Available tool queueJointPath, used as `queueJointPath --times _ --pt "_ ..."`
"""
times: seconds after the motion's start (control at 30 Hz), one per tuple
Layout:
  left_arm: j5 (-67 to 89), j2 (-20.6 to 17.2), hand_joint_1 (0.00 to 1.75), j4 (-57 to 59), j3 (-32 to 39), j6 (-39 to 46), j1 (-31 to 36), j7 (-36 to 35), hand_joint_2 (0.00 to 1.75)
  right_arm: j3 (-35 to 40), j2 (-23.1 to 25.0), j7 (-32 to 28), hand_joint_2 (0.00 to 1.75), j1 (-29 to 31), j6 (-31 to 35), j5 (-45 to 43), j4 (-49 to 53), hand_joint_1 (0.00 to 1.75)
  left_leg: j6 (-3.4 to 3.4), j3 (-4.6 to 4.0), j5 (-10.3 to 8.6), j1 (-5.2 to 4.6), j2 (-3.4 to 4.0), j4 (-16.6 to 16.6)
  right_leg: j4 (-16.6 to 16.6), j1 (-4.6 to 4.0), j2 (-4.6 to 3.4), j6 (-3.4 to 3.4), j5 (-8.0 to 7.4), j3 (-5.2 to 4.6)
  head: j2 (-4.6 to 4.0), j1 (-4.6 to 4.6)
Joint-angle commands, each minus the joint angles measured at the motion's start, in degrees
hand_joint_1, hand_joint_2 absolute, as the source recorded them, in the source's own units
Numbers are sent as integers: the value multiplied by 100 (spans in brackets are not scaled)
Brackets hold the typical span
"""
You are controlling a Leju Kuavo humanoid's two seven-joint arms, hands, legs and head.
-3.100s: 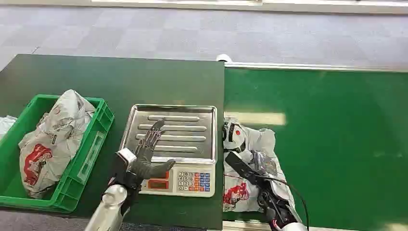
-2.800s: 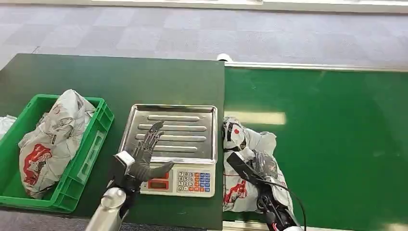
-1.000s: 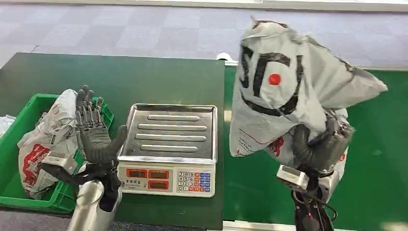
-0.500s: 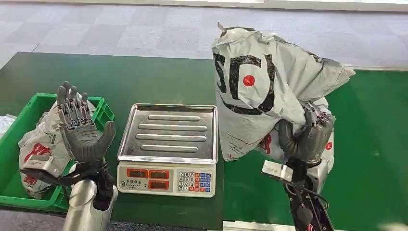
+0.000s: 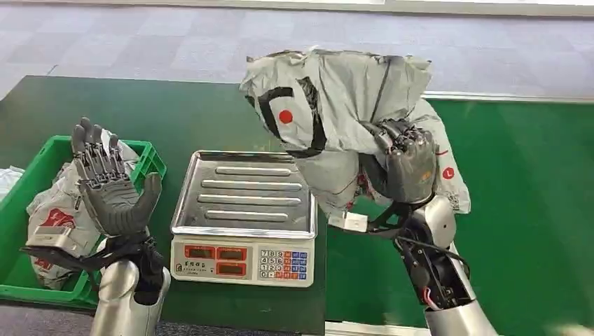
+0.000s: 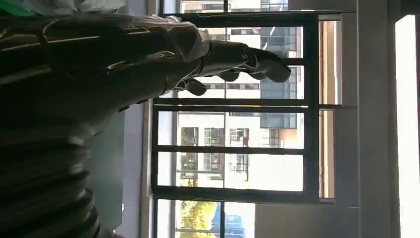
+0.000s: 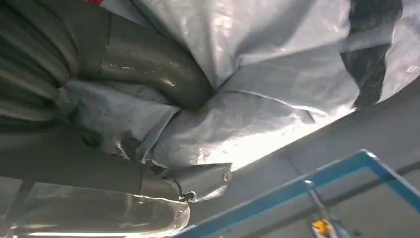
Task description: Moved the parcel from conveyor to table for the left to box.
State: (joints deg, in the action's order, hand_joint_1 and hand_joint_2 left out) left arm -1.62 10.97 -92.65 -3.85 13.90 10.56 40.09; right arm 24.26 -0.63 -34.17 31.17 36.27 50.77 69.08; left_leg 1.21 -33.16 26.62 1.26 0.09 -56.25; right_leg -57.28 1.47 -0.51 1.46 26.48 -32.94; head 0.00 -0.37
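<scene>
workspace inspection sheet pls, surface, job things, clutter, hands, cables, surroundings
surface: dark green table beside a green conveyor.
job's things: grey parcel held up over the scale; green crate holding another bag.
clutter: nothing seen.
grippers: right robot hand grips the parcel; left robot hand raised, open, fingers up.
cables: black wires along the right forearm.
surroundings: grey tiled floor; windows in the left wrist view.
</scene>
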Motion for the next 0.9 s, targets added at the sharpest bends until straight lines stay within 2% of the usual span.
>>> queueJointPath --times 0.03,0.07,0.1,0.2,0.33,0.5,0.53,0.7,0.9 --pt "21 -162 0 410 -233 -60 126 -9 175 1068 238 517 175 1802 -1253 759 -2610 175 -7 10 -1 -4 27 2 -2 1 -25 -11 -8 -1 0 -2" --pt "31 -175 0 533 -284 -75 177 -9 175 1676 377 185 175 2247 -2063 1048 -3255 175 -10 15 -1 -6 38 6 -1 2 -36 -16 -12 -3 0 -6" --pt "47 -154 0 571 -304 -37 215 -9 175 1757 585 199 175 2312 -2145 1018 -3414 175 -7 10 1 -5 42 0 -7 2 -37 -13 -12 -8 0 -2" --pt "39 -144 0 629 -334 -25 223 -9 175 1746 865 185 175 2277 -2143 769 -3655 175 -7 20 0 -5 43 8 -4 0 -40 -20 -12 -1 0 -4" --pt "14 -132 0 632 -351 -33 202 -9 175 1575 905 272 175 2245 -2143 370 -3869 175 -7 18 -4 0 3 10 2 -3 -2 -16 -2 8 0 -6" --pt "7 -116 0 662 -352 -31 246 -9 175 1438 927 316 175 2272 -2166 124 -3976 175 -5 2 -4 -1 5 3 -1 -1 -6 -7 -3 -1 0 -4" --pt "5 -109 0 685 -353 -29 269 -9 175 1348 954 360 175 2266 -2183 10 -4002 175 -8 3 -6 -2 1 4 -1 -2 1 -11 -4 1 0 -2" --pt "6 -72 0 787 -407 -26 272 -9 175 108 1173 487 175 2146 -3127 -1717 -4335 175 -5 2 -7 -1 -8 3 -1 -2 6 -13 -3 -1 0 -4" --pt "7 -26 0 889 -492 -2 283 -9 175 -1125 1178 430 175 2131 -4114 -3460 -4437 175 -7 3 -5 -1 -15 1 2 -1 14 -9 0 3 0 -4"
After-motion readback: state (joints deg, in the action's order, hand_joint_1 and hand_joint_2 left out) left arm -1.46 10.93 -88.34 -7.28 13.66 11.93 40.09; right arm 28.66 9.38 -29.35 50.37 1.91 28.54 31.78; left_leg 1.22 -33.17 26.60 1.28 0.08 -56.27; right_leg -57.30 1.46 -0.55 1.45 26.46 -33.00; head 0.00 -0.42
